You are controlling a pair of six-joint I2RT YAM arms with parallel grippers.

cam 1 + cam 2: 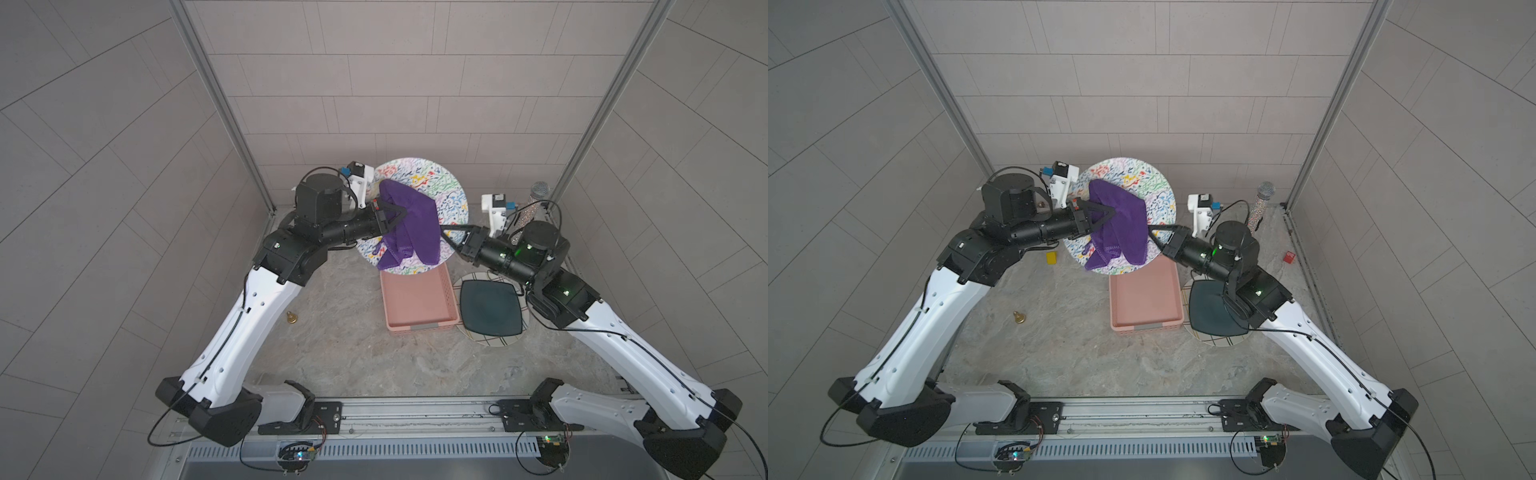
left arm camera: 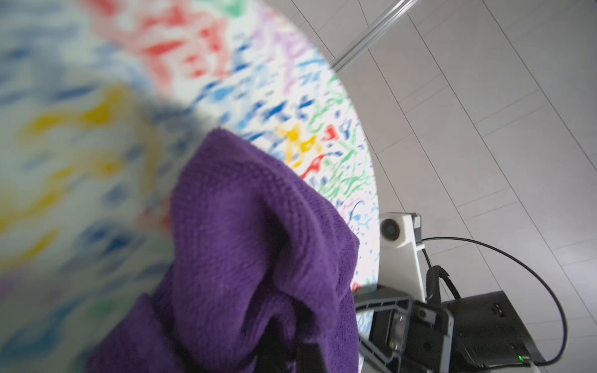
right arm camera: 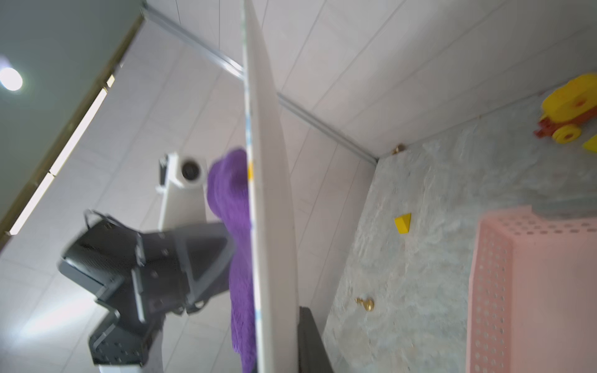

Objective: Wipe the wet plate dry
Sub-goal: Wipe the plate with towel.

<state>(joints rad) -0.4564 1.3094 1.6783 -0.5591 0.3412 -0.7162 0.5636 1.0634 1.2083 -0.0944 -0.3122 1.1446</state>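
Above the perforated pink basket [image 1: 415, 305], right gripper [image 1: 444, 231] clamps the round, squiggle-patterned plate [image 1: 436, 178]; left gripper [image 1: 400, 214] pinches fuzzy purple cloth [image 1: 417, 235].

A grey marbled tabletop [image 1: 353, 357] is enclosed by pale tiled walls [image 1: 395, 83], with an aluminium post [image 1: 220, 104] set at each far corner. A pink perforated basket [image 1: 415, 301] is placed near the middle. Just beside it on the right, a dark teal square dish [image 1: 490, 307] is stacked on a round pale dish [image 1: 498, 341] marked with crossing lines. A glittery microphone [image 1: 1260, 205] is seen by the far right post. A small brass bell [image 1: 1018, 318] is set well left of the basket, a yellow block [image 1: 1052, 258] farther back, and a red block [image 1: 1289, 257] near the right wall. In the right wrist view, a yellow toy vehicle [image 3: 570, 109] with red parts is shown, blurred, on the tabletop.
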